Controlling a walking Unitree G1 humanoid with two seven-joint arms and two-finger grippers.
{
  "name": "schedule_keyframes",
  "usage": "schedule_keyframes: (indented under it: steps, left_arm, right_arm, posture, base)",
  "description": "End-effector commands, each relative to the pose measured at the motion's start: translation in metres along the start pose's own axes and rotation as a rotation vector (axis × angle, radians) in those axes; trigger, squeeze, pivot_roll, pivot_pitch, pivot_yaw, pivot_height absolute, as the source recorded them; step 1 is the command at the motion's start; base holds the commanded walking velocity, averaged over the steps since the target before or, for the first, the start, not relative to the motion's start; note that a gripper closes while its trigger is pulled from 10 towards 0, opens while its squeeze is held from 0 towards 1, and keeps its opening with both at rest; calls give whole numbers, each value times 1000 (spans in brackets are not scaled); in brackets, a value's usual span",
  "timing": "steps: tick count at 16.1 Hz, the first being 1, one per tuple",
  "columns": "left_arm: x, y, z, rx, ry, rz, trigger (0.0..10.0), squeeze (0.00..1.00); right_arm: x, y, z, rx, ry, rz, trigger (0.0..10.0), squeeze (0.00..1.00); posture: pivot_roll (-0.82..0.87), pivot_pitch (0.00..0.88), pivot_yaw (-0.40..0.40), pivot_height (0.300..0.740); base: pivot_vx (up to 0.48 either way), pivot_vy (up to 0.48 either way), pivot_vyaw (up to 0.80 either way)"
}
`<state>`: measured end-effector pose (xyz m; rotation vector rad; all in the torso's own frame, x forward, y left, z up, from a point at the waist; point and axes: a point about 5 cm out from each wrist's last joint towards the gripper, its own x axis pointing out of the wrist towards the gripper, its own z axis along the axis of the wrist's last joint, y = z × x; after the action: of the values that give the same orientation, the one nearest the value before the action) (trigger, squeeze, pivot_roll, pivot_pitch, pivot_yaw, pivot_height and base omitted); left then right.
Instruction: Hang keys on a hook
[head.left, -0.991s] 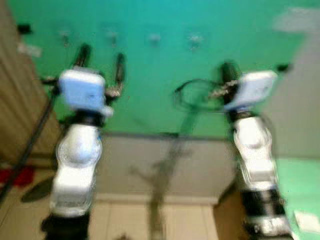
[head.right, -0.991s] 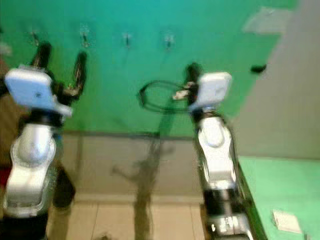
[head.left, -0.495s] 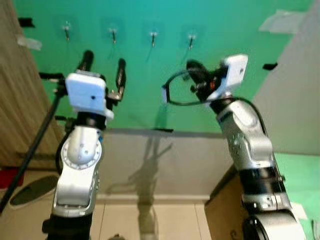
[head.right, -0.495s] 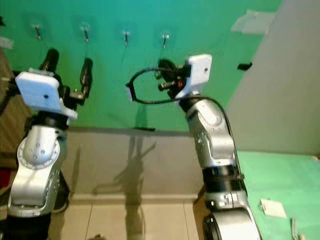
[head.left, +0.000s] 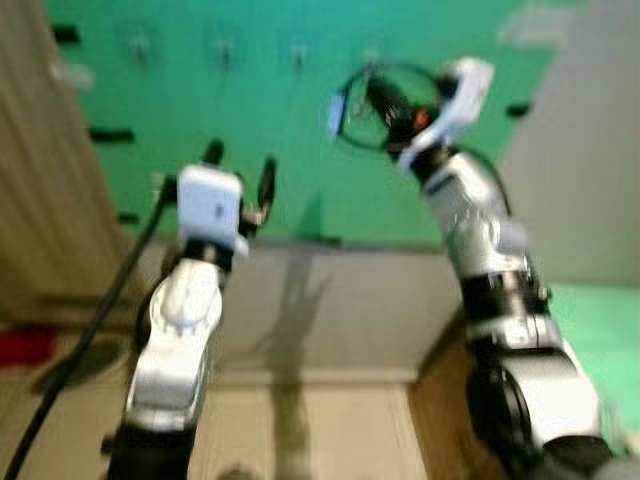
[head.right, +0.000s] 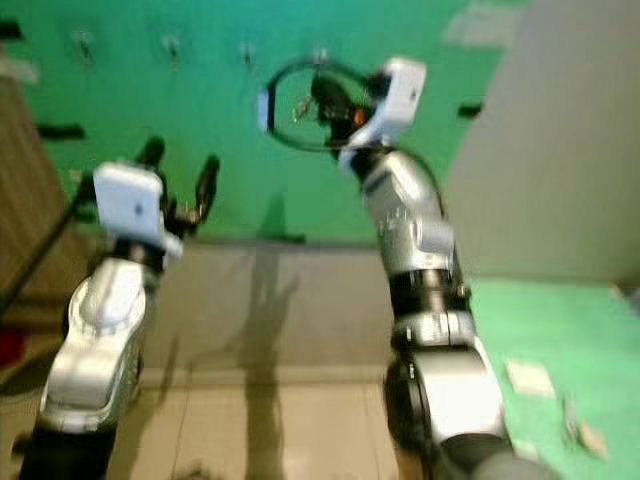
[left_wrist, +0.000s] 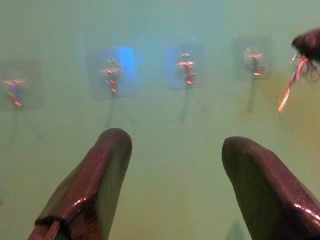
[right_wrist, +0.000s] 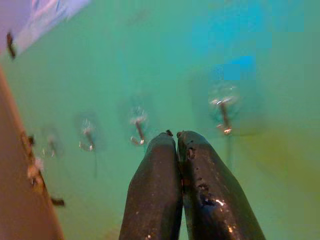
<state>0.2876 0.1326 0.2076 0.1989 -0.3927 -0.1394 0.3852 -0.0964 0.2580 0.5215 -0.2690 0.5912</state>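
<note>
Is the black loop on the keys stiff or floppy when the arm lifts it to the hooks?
Probably fairly stiff: the black loop keeps a rounded shape, standing out sideways from the right gripper. It looks thin, so likely light. It may still swing near the hooks.

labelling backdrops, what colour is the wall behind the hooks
Green wall, clearest in the right wrist view.

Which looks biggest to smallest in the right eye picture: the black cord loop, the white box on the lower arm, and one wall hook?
1. Black cord loop, held up by the right gripper.
2. White box on the left arm, though nearness to the camera may inflate it.
3. Wall hook, blurred.
</note>
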Motion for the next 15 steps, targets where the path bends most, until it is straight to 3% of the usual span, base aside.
schedule_keyframes:
  steps: [1,4,9,15]
  left_arm:
    - [1,-1,6,-3,-32,-11,10000,0]
    - [0,-5,3,-1,-25,-40,10000,0]
    - [2,-5,-4,57,8,-58,10000,0]
    - [-6,-1,-5,65,21,-25,10000,0]
  right_arm:
    - [7,5,21,54,-67,48,0,0]
    - [12,5,29,100,-98,75,0,0]
    - [12,-12,24,261,-106,-1,0,0]
    - [23,-14,19,289,-94,-26,0,0]
  posture:
    - [197,0,-86,740]
    - [196,0,-80,740]
    - [192,0,-78,740]
    - [227,0,-101,740]
  base:
    - [0,0,0]
    - [0,0,0]
    - [0,0,0]
    - [0,0,0]
